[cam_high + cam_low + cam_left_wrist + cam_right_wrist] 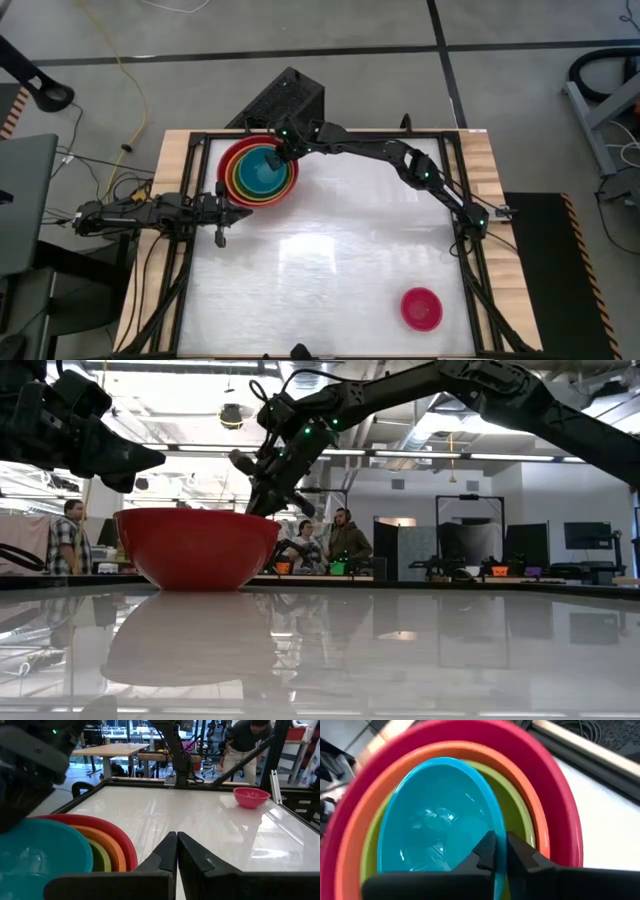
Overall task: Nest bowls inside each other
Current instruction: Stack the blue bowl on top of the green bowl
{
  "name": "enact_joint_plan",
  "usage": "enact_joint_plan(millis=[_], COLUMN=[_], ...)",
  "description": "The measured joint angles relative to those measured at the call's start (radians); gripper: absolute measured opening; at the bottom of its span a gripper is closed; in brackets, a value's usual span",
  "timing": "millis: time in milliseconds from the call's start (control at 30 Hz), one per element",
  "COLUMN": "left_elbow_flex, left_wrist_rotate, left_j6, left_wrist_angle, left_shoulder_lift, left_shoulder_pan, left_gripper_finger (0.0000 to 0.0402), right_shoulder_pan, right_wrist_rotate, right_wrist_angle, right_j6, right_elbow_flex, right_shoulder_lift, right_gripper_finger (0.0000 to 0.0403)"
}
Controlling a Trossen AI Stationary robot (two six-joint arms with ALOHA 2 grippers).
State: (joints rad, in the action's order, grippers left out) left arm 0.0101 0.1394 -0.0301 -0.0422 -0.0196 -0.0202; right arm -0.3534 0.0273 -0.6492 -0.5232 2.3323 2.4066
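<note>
Where my overhead camera looks down, the red bowl (pixel 228 160) sits at the tabletop's (pixel 330 250) far left, holding orange (pixel 236 186), green and teal bowl (pixel 262 170); the pink bowl (pixel 421 308) lies well apart, near right. At table level, people stand behind the red bowl's glossy wall. My left gripper (pixel 177 851) has fingers together. My right gripper (pixel 500 851) pinches the teal rim, tilted in the stack.
</note>
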Motion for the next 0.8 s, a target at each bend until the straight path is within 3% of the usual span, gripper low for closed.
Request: enact_joint_plan(millis=[267, 800], left_elbow_flex=[0.000, 0.000], left_wrist_rotate=[0.000, 0.000], left_j6=[0.000, 0.000], left_wrist_angle=[0.000, 0.000], left_shoulder_lift=[0.000, 0.000], left_shoulder_pan=[0.000, 0.000], left_gripper_finger=[0.0000, 0.0000], right_shoulder_pan=[0.000, -0.008], right_wrist_rotate=[0.001, -0.016], right_wrist_angle=[0.002, -0.087], right_j6=[-0.001, 0.024], right_elbow_flex=[0.000, 0.024], right_shoulder_lift=[-0.001, -0.029], right_gripper_finger=[0.0093, 0.0097])
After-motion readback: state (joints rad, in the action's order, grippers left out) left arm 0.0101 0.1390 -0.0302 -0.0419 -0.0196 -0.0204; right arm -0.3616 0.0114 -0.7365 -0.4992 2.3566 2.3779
